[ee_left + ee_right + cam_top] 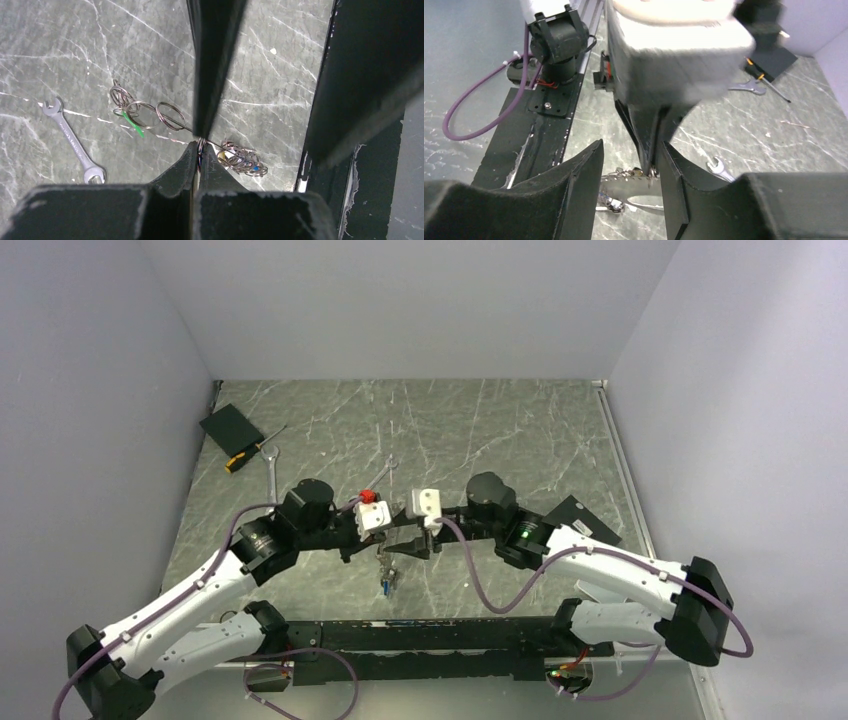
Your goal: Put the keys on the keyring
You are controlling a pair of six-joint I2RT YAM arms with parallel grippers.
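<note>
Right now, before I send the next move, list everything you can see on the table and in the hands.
keyring: one, silvery linked rings, table centre, pinched at the left hand's tips
green key: one, green, on the ring links
key cluster: count unclear, blue and yellow showing, at the chain's other end
spanners: two, silver, one left of centre, one behind the hands
screwdriver: one, orange and black handle, far left
pads: two, black, far left and right
table: one, grey marbled
left hand: shut on the keyring
right hand: open, fingers either side of the left hand's tips
</note>
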